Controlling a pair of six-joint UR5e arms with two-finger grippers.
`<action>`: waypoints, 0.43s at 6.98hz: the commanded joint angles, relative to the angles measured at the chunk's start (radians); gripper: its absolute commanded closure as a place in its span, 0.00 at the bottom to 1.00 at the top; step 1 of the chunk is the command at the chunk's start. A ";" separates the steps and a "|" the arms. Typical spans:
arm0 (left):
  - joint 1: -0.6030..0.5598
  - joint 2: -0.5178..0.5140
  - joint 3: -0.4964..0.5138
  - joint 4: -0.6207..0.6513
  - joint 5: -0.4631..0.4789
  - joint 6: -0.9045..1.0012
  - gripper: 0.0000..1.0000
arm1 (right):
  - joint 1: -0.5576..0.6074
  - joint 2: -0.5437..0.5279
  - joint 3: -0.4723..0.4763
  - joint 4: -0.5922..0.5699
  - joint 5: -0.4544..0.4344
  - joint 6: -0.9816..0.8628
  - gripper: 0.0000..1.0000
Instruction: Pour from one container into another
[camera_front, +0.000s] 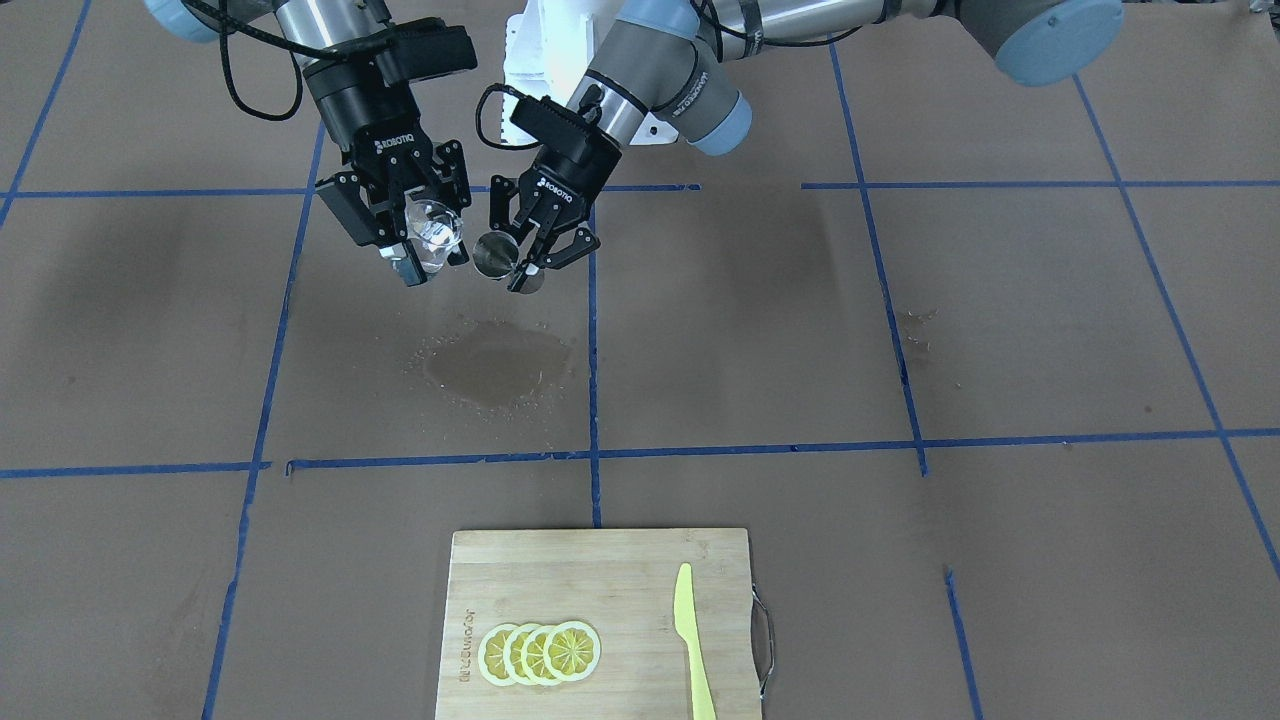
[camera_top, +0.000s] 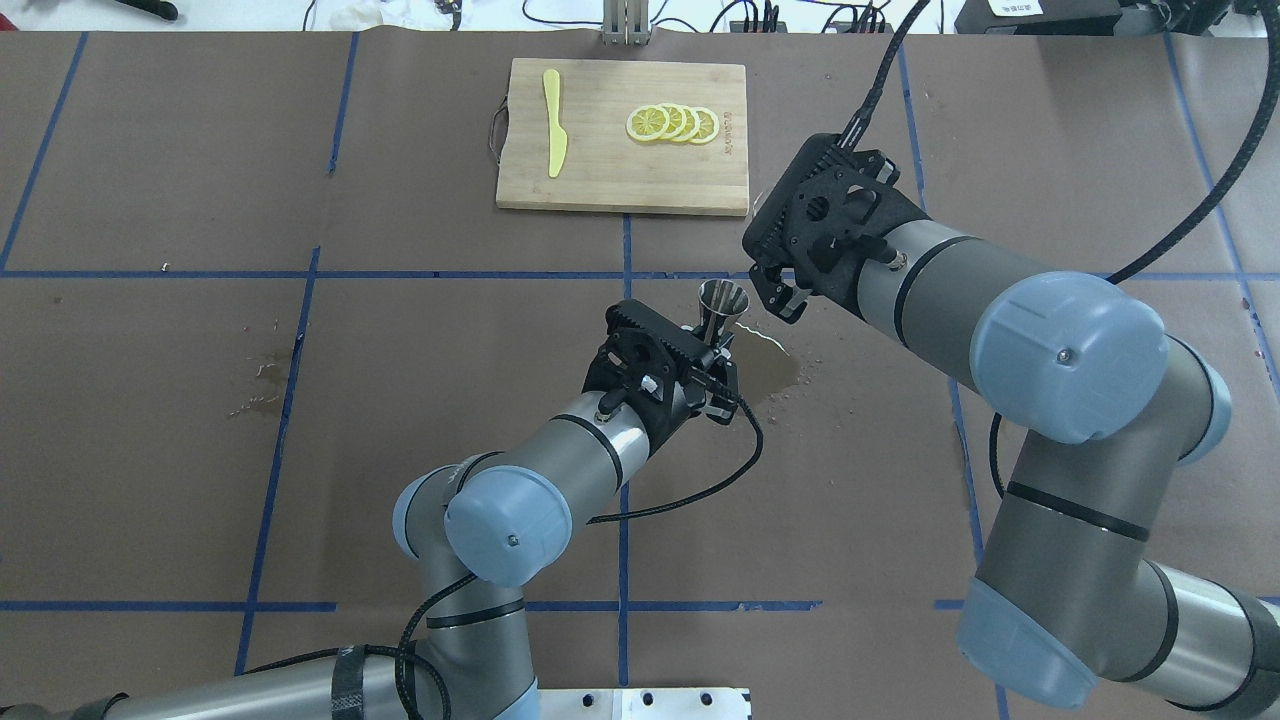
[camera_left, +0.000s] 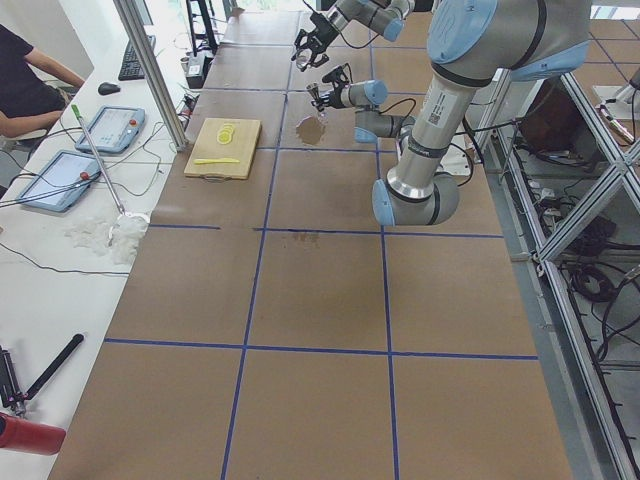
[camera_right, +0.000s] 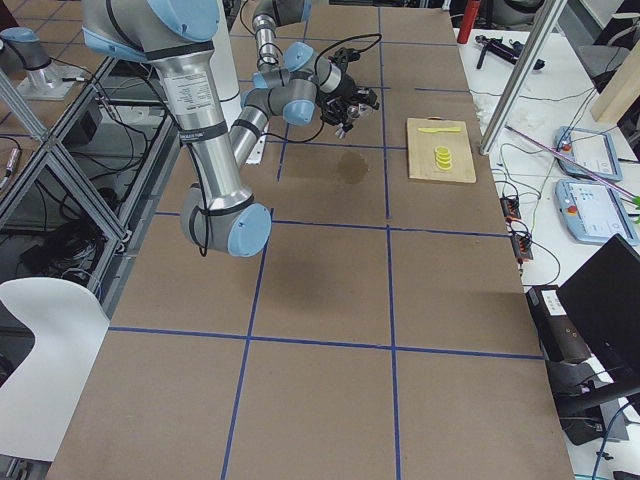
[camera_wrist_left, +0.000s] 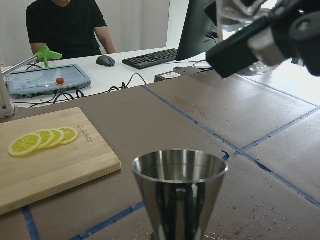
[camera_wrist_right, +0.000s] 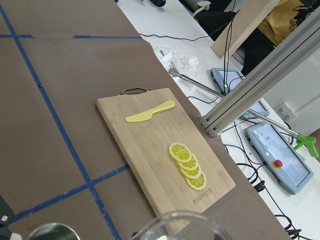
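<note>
The clear glass cup hangs above the table, tilted with its rim toward the jigger, and my right gripper is shut on it. The steel jigger stands upright just beside it in the air, with my left gripper shut on its waist. From overhead the jigger shows open-mouthed in front of the left gripper, while the right gripper hides the cup. The left wrist view shows the jigger close up. Cup rim and jigger rim sit at the right wrist view's bottom edge.
A dark wet patch with scattered droplets lies on the brown paper beneath both grippers. A bamboo cutting board at the operators' edge carries lemon slices and a yellow plastic knife. Blue tape lines cross the table.
</note>
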 joint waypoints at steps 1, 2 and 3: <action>0.000 -0.004 0.004 0.000 -0.001 0.002 1.00 | 0.002 0.002 -0.002 -0.016 -0.017 -0.051 1.00; 0.000 -0.004 0.004 0.000 -0.001 0.002 1.00 | 0.002 0.001 -0.003 -0.017 -0.021 -0.068 1.00; 0.000 -0.004 0.004 0.000 -0.001 0.002 1.00 | -0.001 0.001 -0.003 -0.017 -0.021 -0.068 1.00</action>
